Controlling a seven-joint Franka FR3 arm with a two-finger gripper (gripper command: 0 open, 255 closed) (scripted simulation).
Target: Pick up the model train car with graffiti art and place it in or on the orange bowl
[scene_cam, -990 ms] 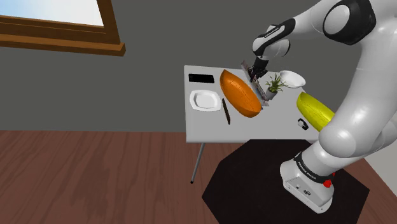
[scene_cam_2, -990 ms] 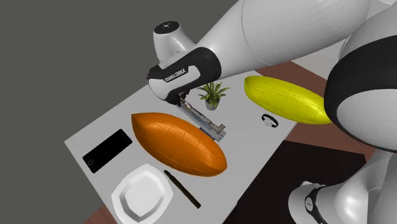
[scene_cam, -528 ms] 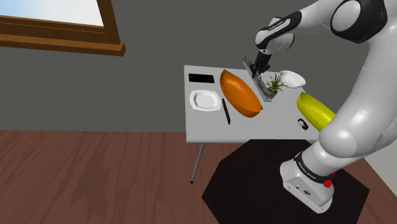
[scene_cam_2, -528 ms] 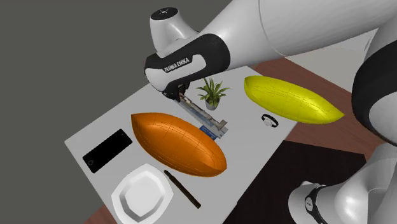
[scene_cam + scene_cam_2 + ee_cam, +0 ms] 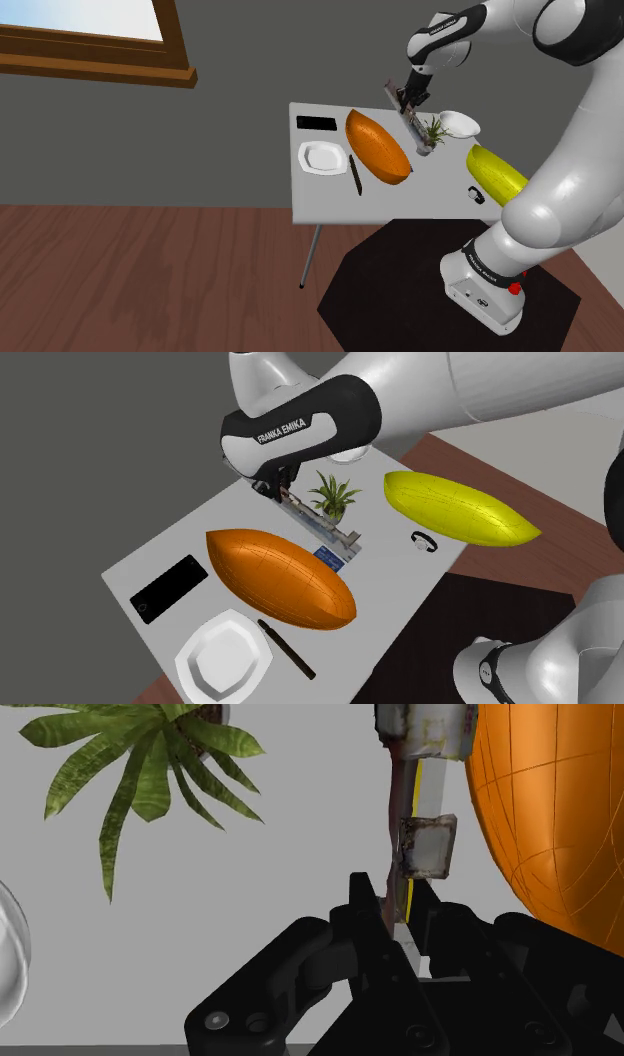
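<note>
The one model train car [image 5: 322,533], long, grey and rusty, hangs tilted just beside the orange bowl [image 5: 280,578], between it and the single potted plant [image 5: 334,498]. The end effector [image 5: 279,486] has both fingers clamped on the car's raised end. On the bowl's other side the grey counter [image 5: 385,567] carries one white plate [image 5: 224,656], one black pen [image 5: 287,648] and one black phone [image 5: 168,588]. One yellow oval dish [image 5: 460,509] lies beyond the plant.

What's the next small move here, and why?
Probably carry the train car sideways until it is over the orange bowl, without lowering it. The jaws are shut on one end of the car. It hangs tilted and looks clear of the table, and the bowl lies right beside it, not under it.
</note>
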